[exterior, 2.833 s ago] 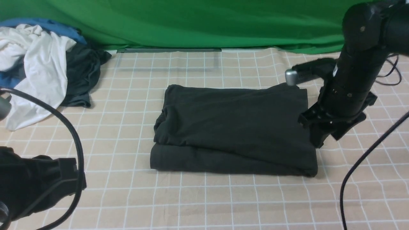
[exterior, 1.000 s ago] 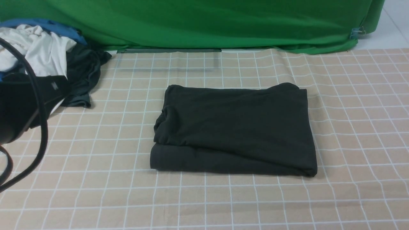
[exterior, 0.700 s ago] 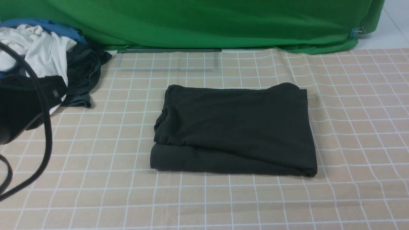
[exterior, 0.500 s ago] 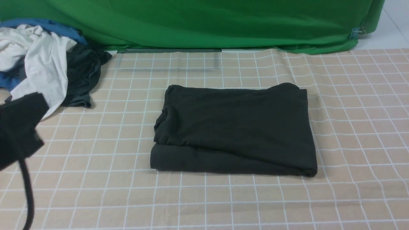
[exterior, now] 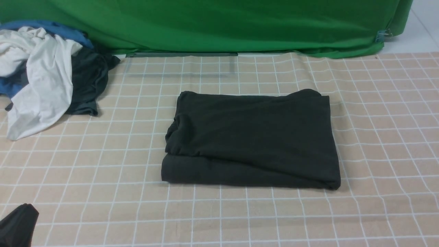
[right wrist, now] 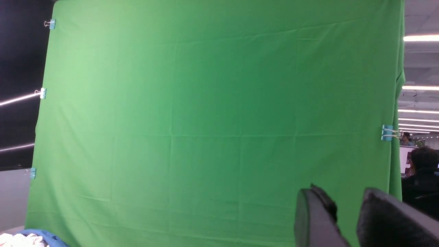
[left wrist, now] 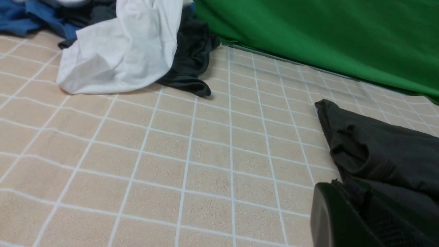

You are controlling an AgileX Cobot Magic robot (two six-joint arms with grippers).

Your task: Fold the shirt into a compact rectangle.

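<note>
I see the shirt (exterior: pixel 252 139) lying folded on the tabletop (exterior: pixel 384 137), roughly centre of the checked cloth, a bit right of middle in the front view. It's a black rectangle, long side running left-right. The top layer sits slightly back from the near edge, so a strip of the lower layer shows along the front. Left edge is bunched and rounded, not crisp; the far right corner has a small hump. No print or tag showing from here.

Nothing touches the shirt. The left gripper (left wrist: pixel 346 219) is low at the near-left, only a dark corner of it in the front view; in the left wrist view its black fingers (left wrist: pixel 329 212) sit pressed together with nothing in them, the shirt's left edge just beyond them. The right gripper (right wrist: pixel 346 219) is out of the front view; its wrist camera points up at the green backdrop (right wrist: pixel 212 113), and its two fingers stand a little apart with a gap between them, holding nothing.

Pile of loose clothes (exterior: pixel 44 79) at the far left of the tabletop: white, blue and dark pieces, well apart from the shirt. Green backdrop hangs along the far edge.
</note>
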